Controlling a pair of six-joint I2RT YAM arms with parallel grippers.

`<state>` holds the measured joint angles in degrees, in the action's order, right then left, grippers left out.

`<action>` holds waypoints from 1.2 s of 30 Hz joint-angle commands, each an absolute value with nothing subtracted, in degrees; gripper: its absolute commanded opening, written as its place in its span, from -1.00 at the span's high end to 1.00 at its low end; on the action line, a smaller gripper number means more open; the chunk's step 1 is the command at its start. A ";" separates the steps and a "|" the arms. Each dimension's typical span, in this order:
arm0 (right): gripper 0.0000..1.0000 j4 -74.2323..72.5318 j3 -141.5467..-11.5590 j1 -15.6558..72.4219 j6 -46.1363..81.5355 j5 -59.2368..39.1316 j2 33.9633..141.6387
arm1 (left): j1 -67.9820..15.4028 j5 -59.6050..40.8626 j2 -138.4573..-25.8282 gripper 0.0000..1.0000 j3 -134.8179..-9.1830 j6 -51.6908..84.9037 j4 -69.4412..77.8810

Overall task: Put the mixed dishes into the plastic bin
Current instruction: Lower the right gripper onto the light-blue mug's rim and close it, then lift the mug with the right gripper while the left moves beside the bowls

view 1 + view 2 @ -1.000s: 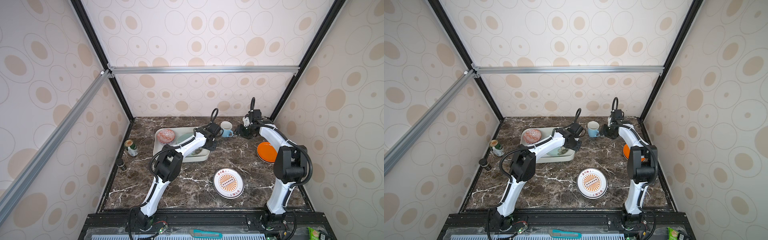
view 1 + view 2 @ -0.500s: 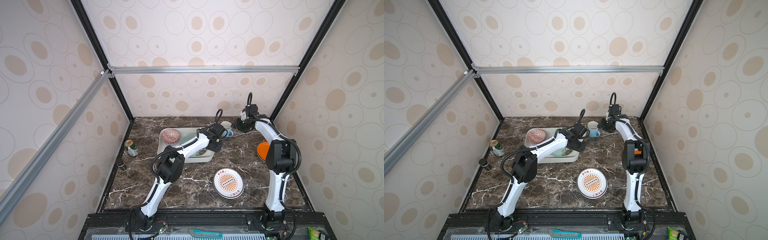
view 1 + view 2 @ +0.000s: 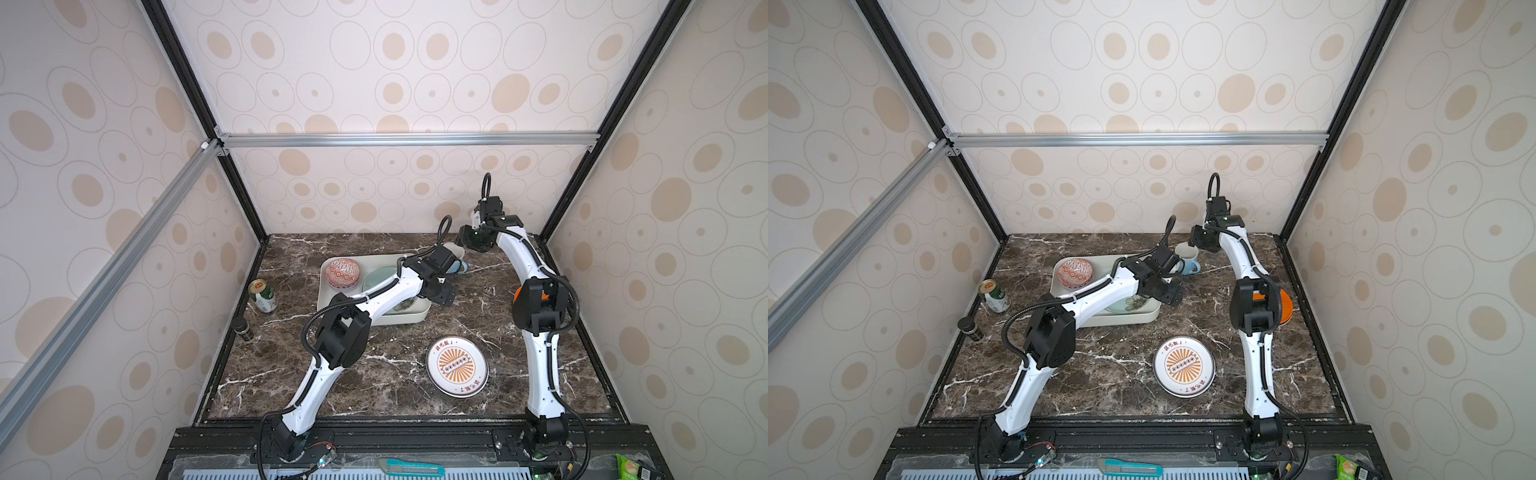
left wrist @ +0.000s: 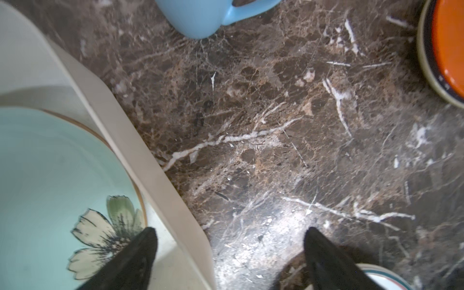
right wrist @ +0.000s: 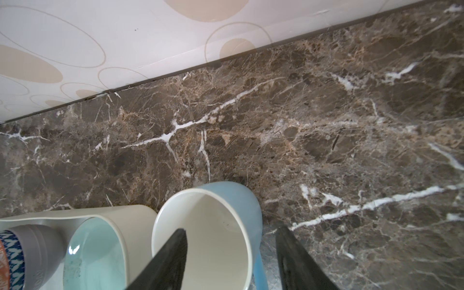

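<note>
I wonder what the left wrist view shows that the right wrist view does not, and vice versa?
Only the left wrist view: the round orange plate, the edge of a green-rimmed plate, and the open left gripper. Only the right wrist view: the circle-patterned wall, a grey-sided patterned bowl, and the open right gripper. Both: the light-blue ceramic mug, white plastic bin, teal floral plate and brown marble tabletop.

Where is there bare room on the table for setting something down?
Free: front-left marble between jar and sunburst plate, left arm overhead; the patch bordered by bin, mug and orange plate. Crowded: by the mug, with left gripper and right gripper near.
</note>
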<state>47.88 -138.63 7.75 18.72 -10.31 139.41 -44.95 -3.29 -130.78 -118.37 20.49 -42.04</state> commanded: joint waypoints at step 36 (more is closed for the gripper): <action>0.34 61.24 -151.27 10.77 15.13 -6.78 150.66 | -31.50 2.34 -95.61 -0.98 -85.61 20.06 -29.74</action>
